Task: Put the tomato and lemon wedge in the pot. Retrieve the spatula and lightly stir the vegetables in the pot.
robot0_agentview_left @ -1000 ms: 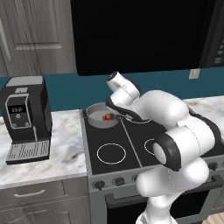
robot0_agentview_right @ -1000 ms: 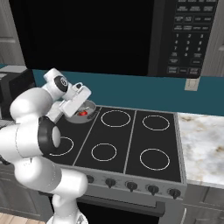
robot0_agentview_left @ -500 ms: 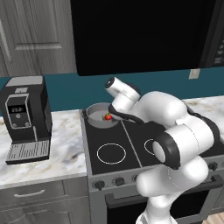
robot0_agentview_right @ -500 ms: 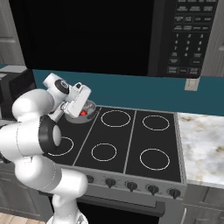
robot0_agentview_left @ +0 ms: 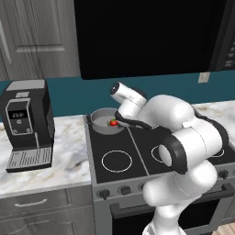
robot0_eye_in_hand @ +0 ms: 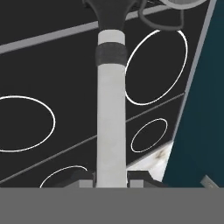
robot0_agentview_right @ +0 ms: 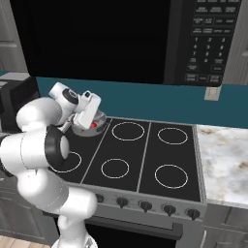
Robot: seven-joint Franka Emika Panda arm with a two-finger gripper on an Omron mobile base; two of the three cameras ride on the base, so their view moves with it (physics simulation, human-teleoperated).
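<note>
Arm bent low over the stove's rear-left burner, gripper (robot0_eye_in_hand: 111,183) pinching the spatula (robot0_eye_in_hand: 111,109) by its pale handle, which runs straight out from the fingers toward the pot (robot0_agentview_left: 102,118). Tomato (robot0_agentview_left: 112,122) lies inside the pot. Coffee machine (robot0_agentview_left: 26,124) stands on the counter, well apart.

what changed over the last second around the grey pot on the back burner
The white arm's hand swung slightly downward over the round grey metal pot, carrying the pale-handled spatula with it; the gripper stays shut on that handle. The small red tomato remains in the pot, and the black coffee machine and the base have not moved.
</note>
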